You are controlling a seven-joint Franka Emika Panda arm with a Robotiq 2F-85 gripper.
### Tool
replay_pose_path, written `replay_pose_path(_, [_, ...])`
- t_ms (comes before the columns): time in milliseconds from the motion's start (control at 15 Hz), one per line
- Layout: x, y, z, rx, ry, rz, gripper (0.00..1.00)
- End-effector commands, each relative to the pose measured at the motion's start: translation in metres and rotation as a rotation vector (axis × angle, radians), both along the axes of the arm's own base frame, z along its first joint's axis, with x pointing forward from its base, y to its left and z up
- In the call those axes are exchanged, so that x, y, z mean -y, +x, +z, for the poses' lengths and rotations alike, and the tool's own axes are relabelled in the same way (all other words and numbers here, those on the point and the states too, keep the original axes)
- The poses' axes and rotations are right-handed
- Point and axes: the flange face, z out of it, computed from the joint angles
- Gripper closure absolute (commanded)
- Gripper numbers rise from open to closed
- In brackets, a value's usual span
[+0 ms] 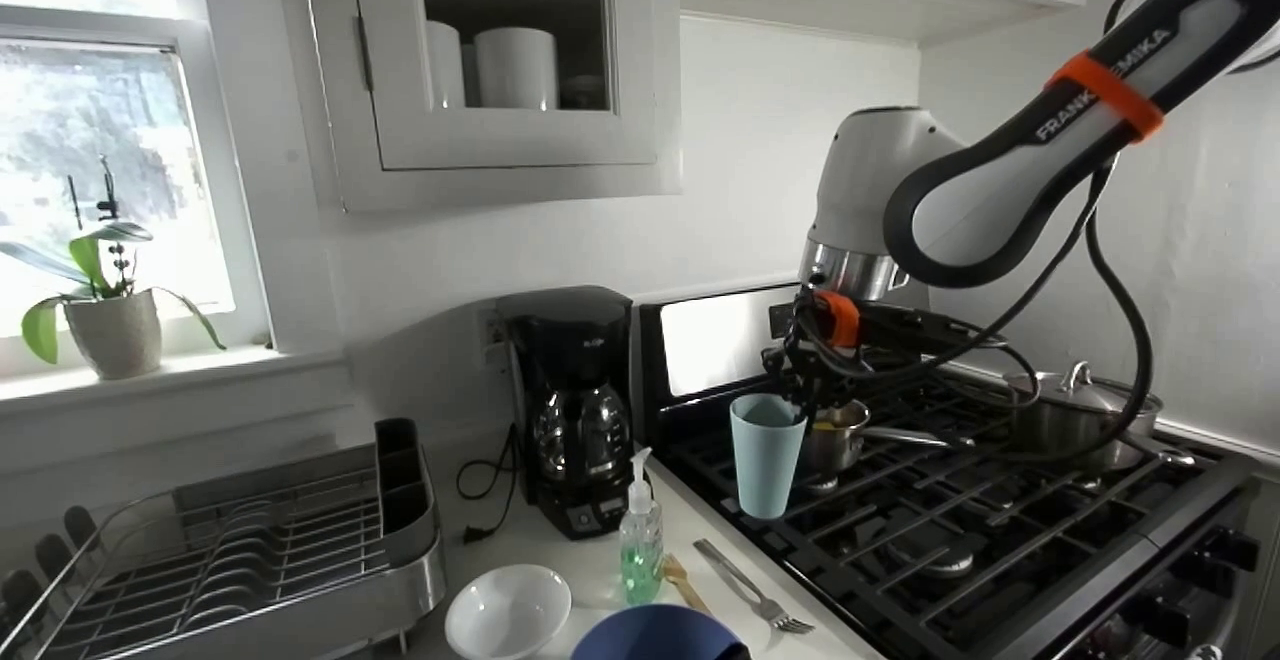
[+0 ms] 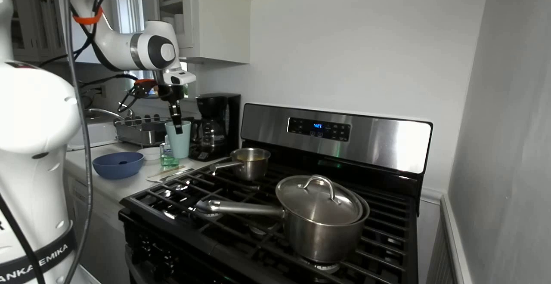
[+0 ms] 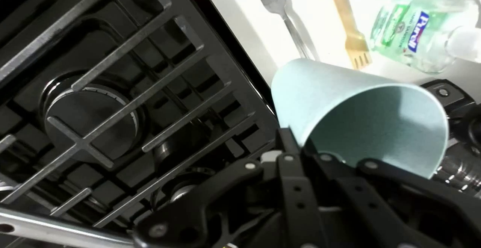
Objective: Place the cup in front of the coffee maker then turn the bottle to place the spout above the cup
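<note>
My gripper is shut on the rim of the pale blue-green cup, one finger inside the wall and one outside. The cup hangs nearly upright in the air by the stove's counter-side edge, mouth up. Against the back wall stands the black coffee maker with its glass carafe; in an exterior view the coffee maker is just beyond the cup. The green bottle stands on the counter in front of the coffee maker, topped by the pale spout. In the wrist view the bottle lies beyond the cup.
A metal fork and a wooden fork lie beside the bottle. Near them are a white bowl and a blue bowl. A dish rack stands farther along. The stove holds a small saucepan and a lidded pot.
</note>
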Motion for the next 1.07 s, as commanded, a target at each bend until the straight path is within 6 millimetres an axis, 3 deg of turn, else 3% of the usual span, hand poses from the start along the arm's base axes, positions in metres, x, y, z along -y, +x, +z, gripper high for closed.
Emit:
replay_pose_path(0, [-0.004,0.023,-0.019,-0.005,0.005,0.024,0.99])
replay_pose_path(533, [-0.029,0.067,-0.042,0.038,-0.041,0.157,0.99])
replay_pose_path(1000, [-0.053,0.094,-0.062,0.045,-0.041,0.234,0.99])
